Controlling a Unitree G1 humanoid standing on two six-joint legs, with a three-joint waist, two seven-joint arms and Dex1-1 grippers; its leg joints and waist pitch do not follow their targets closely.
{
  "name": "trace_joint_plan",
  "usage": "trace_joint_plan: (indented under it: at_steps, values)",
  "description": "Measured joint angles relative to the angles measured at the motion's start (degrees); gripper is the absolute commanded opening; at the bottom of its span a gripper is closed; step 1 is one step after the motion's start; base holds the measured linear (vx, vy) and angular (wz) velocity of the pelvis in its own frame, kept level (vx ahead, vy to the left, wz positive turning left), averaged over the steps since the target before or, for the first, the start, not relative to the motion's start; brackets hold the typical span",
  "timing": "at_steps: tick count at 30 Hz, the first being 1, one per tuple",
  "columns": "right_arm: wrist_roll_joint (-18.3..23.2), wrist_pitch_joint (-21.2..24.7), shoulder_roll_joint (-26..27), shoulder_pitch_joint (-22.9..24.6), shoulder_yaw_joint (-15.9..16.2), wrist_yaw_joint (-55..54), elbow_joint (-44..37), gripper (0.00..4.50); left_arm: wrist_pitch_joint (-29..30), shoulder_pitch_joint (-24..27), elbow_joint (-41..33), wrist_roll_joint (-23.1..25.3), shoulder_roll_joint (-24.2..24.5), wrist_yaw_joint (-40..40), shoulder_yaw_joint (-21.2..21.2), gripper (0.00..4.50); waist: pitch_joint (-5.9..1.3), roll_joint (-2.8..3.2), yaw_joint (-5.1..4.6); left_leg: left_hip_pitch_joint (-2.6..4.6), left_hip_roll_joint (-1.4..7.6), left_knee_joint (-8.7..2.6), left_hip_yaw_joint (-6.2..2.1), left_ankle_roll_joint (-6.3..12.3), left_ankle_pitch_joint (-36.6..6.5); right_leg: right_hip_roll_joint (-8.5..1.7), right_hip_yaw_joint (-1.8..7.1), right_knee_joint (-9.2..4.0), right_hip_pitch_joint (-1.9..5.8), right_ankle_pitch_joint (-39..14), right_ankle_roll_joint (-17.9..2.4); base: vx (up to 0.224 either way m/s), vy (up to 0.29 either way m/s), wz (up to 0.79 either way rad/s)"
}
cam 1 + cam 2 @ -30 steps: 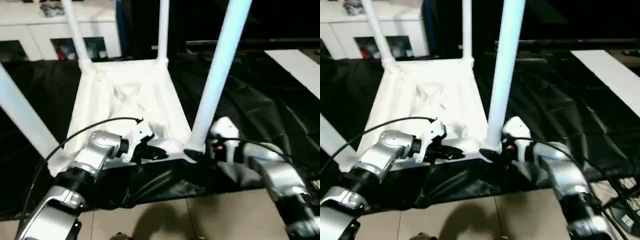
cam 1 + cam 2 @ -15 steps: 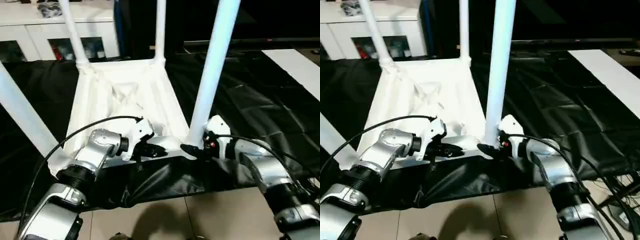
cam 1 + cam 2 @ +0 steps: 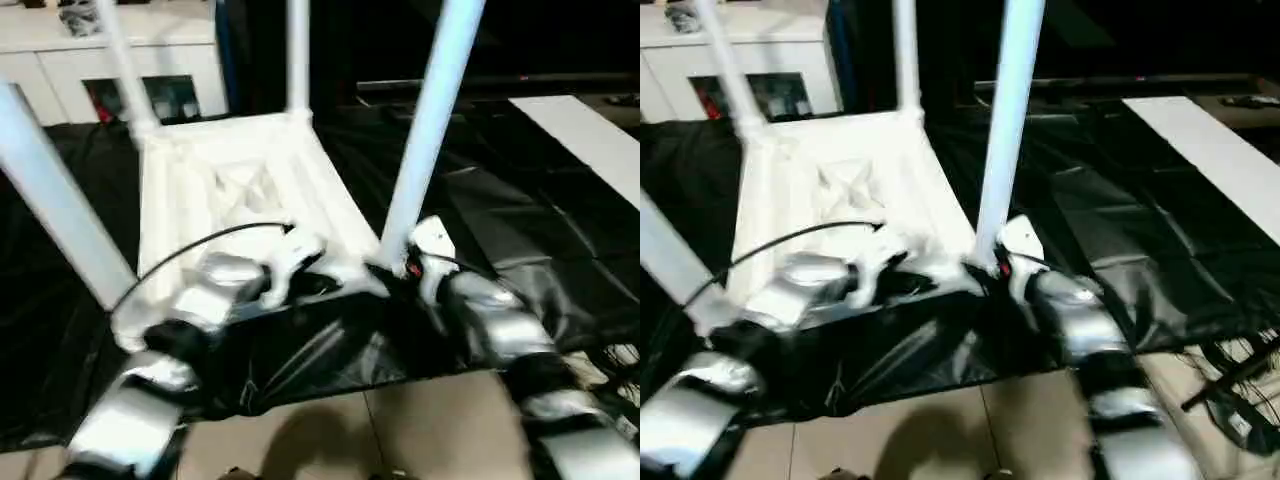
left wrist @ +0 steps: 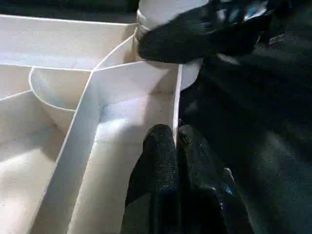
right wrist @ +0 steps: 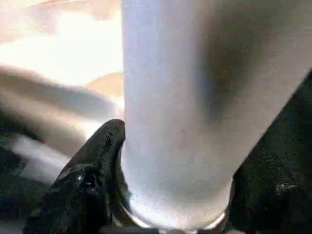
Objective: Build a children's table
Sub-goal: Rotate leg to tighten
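Fingers (image 5: 92,170) of the right gripper (image 3: 385,280) now clasp the white tubular leg's (image 3: 425,130) base; left gripper (image 4: 174,146) stays pinched on the white ribbed plastic tabletop's (image 3: 240,190) rim.

No legible text, label, brand, number or sign appears on any surface in these views.

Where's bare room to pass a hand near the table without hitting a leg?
Free: the black sheet right of the table, up to the white board, and the floor in front. Crowded: the near edge, where the left gripper pinches the rim and the right gripper straddles the near right leg.
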Motion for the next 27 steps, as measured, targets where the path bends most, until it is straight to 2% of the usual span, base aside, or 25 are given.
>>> trace_joint_plan:
  at_steps: [2,5,6,7,8,10,12,13,17,19,22,23,27]
  values:
    - [-0.63,0.18,1.49,-1.39,-0.88,-4.93,2.04,2.72,0.35,-0.39,0.84,0.46,-1.74,2.94,0.26,0.0,-0.13,0.21,-0.29,0.04,-0.01,-0.1,-0.05,0.05,-0.03,0.0,-0.08,-0.31,0.11,0.0,0.0,0.0,0.0,0.0]
    - [-1.22,-1.56,1.76,-1.57,-0.91,-5.56,3.26,2.72,0.28,-0.39,1.31,0.77,-2.23,3.3,0.39,0.0,-0.27,0.43,-0.33,0.14,-0.03,-0.27,-0.05,0.19,-0.11,0.0,-0.15,-0.71,0.31,0.0,0.0,0.0,0.0,0.0]
    - [-1.32,-1.99,1.76,-1.54,-0.91,-5.56,3.46,3.07,0.28,-0.39,1.31,0.77,-2.23,3.18,0.37,0.0,-0.27,0.43,-0.32,0.13,-0.05,-0.26,-0.04,0.19,-0.12,0.0,-0.12,-0.71,0.31,0.0,0.0,0.0,0.0,0.0]
    - [-1.51,-2.41,1.76,-1.53,-0.91,-5.54,3.67,3.07,0.27,-0.38,1.3,0.78,-2.21,2.98,0.36,0.0,-0.27,0.43,-0.32,0.13,-0.05,-0.26,-0.04,0.19,-0.12,0.0,-0.1,-0.72,0.31,0.0,0.0,0.0,0.0,0.0]
    - [-1.58,-3.15,1.76,-1.29,-0.91,-5.4,3.71,3.42,0.2,-0.38,1.26,0.79,-2.05,2.54,0.35,0.0,-0.27,0.42,-0.32,0.12,-0.06,-0.26,-0.03,0.2,-0.12,0.0,-0.1,-0.72,0.3,0.0,0.0,0.0,0.0,0.0]
    - [-1.67,-4.88,1.74,-0.92,-0.91,-4.29,3.96,3.42,-0.21,-0.38,1.22,0.79,-1.48,1.11,0.36,0.0,-0.23,0.37,-0.33,0.11,-0.05,-0.3,-0.03,0.21,-0.12,0.0,-0.12,-0.71,0.29,0.0,0.0,0.0,0.0,0.0]
    - [-1.63,-6.67,1.25,-0.57,-0.91,-1.78,4.22,3.77,-0.55,-0.37,1.04,0.77,-0.8,-0.4,0.39,0.0,-0.22,0.35,-0.32,0.08,-0.04,-0.4,-0.03,0.21,-0.12,0.0,-0.13,-0.7,0.2,0.01,-0.01,0.0,0.0,0.0]
    - [-1.37,-7.27,0.69,-0.34,-0.91,0.29,4.22,3.77,-0.55,-0.26,0.8,0.71,-0.46,-1.18,0.43,0.0,-0.21,0.34,-0.32,0.06,-0.04,-0.44,-0.03,0.21,-0.12,0.01,-0.13,-0.69,0.18,0.02,-0.02,0.0,0.0,0.0]
    - [0.4,-8.19,-1.2,0.24,-0.77,8.09,3.89,4.22,-1.23,0.0,0.15,0.68,0.95,-3.87,0.46,0.0,-0.21,0.34,-0.24,0.09,0.0,-0.58,-0.02,0.2,-0.12,0.04,-0.19,-0.62,0.17,0.33,-0.33,0.0,0.0,0.0]
    - [0.72,-8.23,-3.49,1.08,0.75,14.42,2.12,4.22,-2.68,0.49,-0.32,0.19,2.7,-8.13,0.33,0.0,-0.19,0.31,-0.2,0.07,0.02,-0.7,-0.02,0.2,-0.12,0.06,-0.24,-0.63,0.1,0.37,-0.35,0.0,0.0,0.0]
    - [1.16,-8.31,-6.72,2.2,2.81,24.9,-0.67,4.22,-4.13,1.23,-0.67,-1.46,4.93,-15.02,0.17,0.0,-0.13,0.2,0.48,0.02,0.11,-0.72,0.05,0.18,-0.11,0.06,-0.33,-0.61,0.11,0.81,-0.51,0.0,0.0,0.0]
    - [1.46,-8.29,-8.25,2.91,3.84,29.45,-2.09,4.22,-4.63,1.57,-1.15,-1.68,6.01,-17.92,-0.11,0.0,-0.13,0.21,1.06,0.01,0.15,-0.71,0.11,0.18,-0.11,0.06,-0.33,-0.54,0.12,1.03,-0.79,0.0,0.0,0.0]
    - [1.92,-8.51,-9.71,3.08,5.78,37.35,-3.27,4.22,-5.97,2.02,-2.04,-2.12,8.34,-23.47,-0.67,0.0,-0.13,0.21,1.9,-0.04,0.25,-0.75,0.22,0.18,-0.11,0.08,-0.37,-0.5,0.11,1.0,-0.77,0.0,0.0,0.0]
